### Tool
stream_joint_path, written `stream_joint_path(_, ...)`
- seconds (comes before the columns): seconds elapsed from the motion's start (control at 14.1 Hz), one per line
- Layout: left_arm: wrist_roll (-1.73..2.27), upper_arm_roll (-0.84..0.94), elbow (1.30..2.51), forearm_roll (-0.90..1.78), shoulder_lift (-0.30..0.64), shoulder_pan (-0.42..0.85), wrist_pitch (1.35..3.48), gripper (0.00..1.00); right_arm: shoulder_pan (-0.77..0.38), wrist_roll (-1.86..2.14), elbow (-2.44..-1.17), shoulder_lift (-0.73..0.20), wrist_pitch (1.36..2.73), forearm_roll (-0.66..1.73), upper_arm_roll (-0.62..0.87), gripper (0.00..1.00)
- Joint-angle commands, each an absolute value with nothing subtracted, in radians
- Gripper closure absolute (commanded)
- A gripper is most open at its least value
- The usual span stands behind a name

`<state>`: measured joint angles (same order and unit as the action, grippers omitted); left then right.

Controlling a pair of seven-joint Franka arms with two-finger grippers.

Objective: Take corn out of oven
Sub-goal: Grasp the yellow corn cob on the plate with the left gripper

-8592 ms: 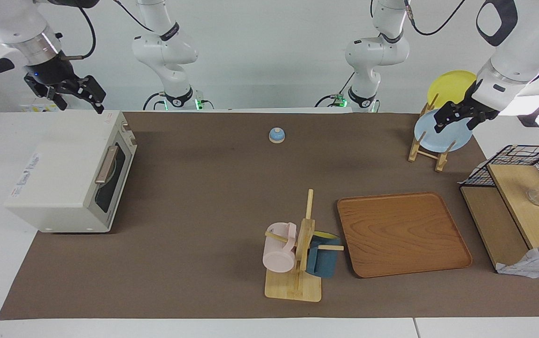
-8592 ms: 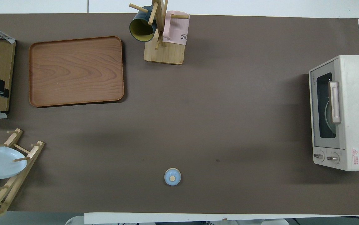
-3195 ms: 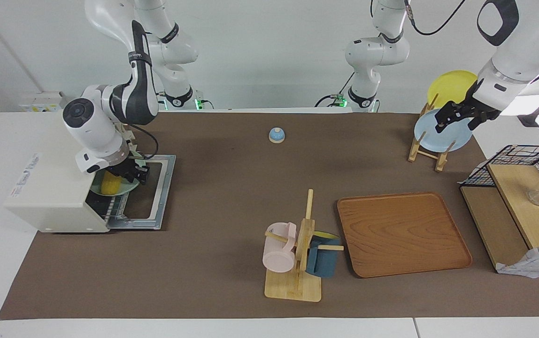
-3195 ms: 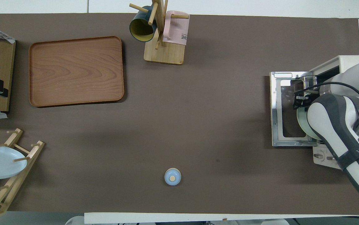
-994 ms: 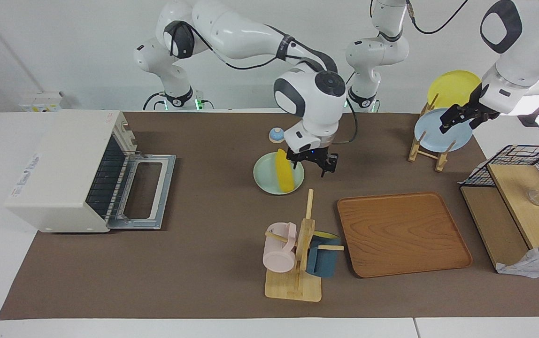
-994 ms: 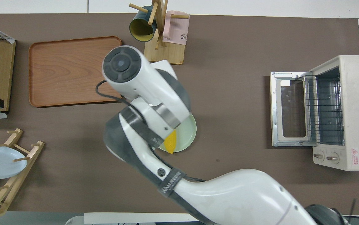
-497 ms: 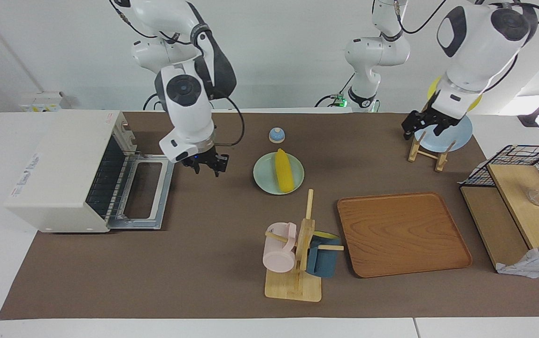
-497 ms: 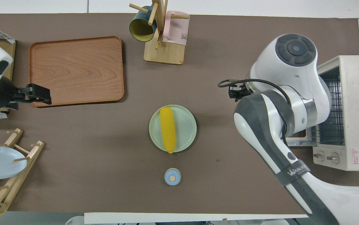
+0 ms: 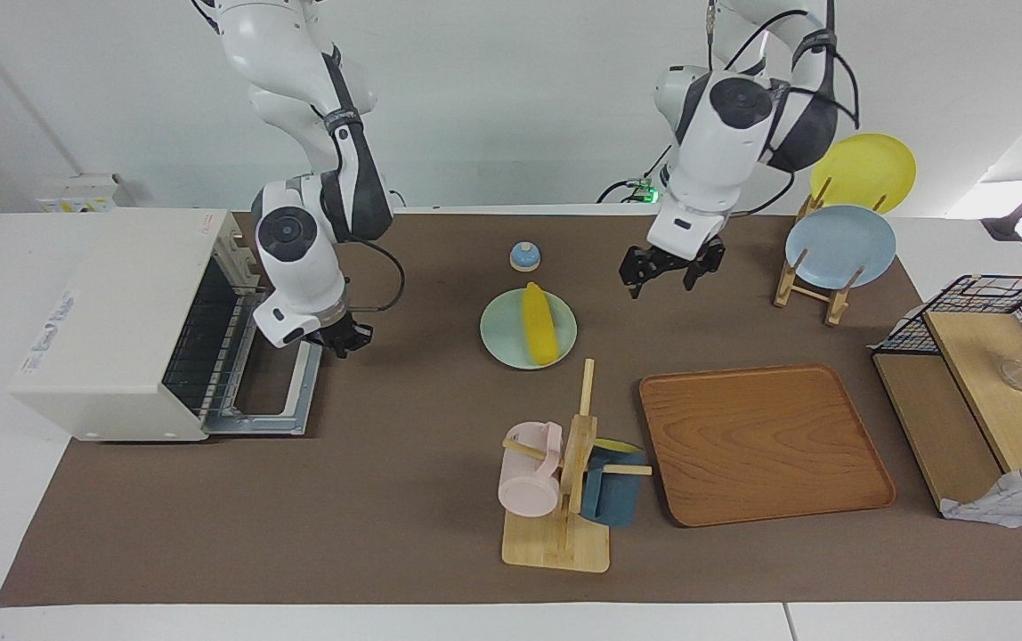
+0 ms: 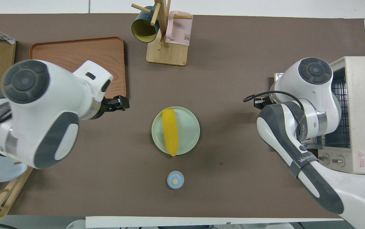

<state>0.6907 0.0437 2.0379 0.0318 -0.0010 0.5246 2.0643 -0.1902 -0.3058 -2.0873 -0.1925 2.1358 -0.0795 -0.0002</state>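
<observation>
The yellow corn [image 9: 539, 323] lies on a pale green plate [image 9: 498, 343] in the middle of the table, outside the oven; both also show in the overhead view, the corn [image 10: 170, 131] on the plate [image 10: 190, 127]. The cream oven [image 9: 119, 320] stands at the right arm's end with its door [image 9: 288, 383] folded down flat and its wire rack bare. My right gripper [image 9: 346, 338] is low beside the door's free edge. My left gripper [image 9: 664, 271] is open and empty, over the mat between the plate and the dish rack.
A small blue bell [image 9: 524, 256] sits nearer to the robots than the plate. A mug tree [image 9: 564, 481] and a wooden tray [image 9: 760, 441] lie farther out. A dish rack [image 9: 809, 285] and a wire basket [image 9: 983, 303] stand at the left arm's end.
My right gripper has moved from over the mat to the oven door's free edge. My left arm has swung from the dish rack toward the corn's plate. Corn and plate have not moved.
</observation>
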Motion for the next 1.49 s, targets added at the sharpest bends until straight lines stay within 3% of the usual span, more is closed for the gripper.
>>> stream_joint_path(0.0,0.820,0.025,2.085,0.037,0.055,0.607,2.196,0.02,-0.181,-0.304,-2.103,-0.199,2.161,-0.121,0.008,1.00)
stream_joint_path(0.5,0.840,0.025,2.080,0.037,0.193,0.730,2.318,0.01,-0.166,-0.296,-2.105,-0.207,2.166,-0.297,0.008,1.00)
stream_joint_path(0.71,0.965,0.025,2.075,0.037,0.256,0.791,2.388,0.01,-0.161,-0.220,-1.967,-0.219,1.978,-0.310,0.008,1.00)
stream_joint_path(0.85,0.968,0.025,2.075,0.037,0.268,0.799,2.391,0.01,-0.123,-0.096,-1.927,-0.171,1.889,-0.308,0.008,1.00)
stream_joint_path(0.92,0.966,0.025,2.075,0.037,0.268,0.799,2.388,0.10,-0.097,-0.054,-1.928,-0.135,1.867,-0.307,0.008,1.00)
stream_joint_path(0.99,0.963,0.025,2.072,0.037,0.268,0.799,2.375,0.58,-0.075,-0.013,-1.928,-0.103,1.836,-0.305,0.008,0.99)
stream_joint_path(1.14,0.960,0.023,2.071,0.034,0.267,0.799,2.353,0.96,-0.022,0.079,-1.928,-0.066,1.812,-0.296,0.008,0.99)
stream_joint_path(1.42,0.879,0.017,1.927,0.026,0.276,0.756,2.162,1.00,0.038,0.176,-1.928,-0.022,1.804,-0.295,0.008,0.95)
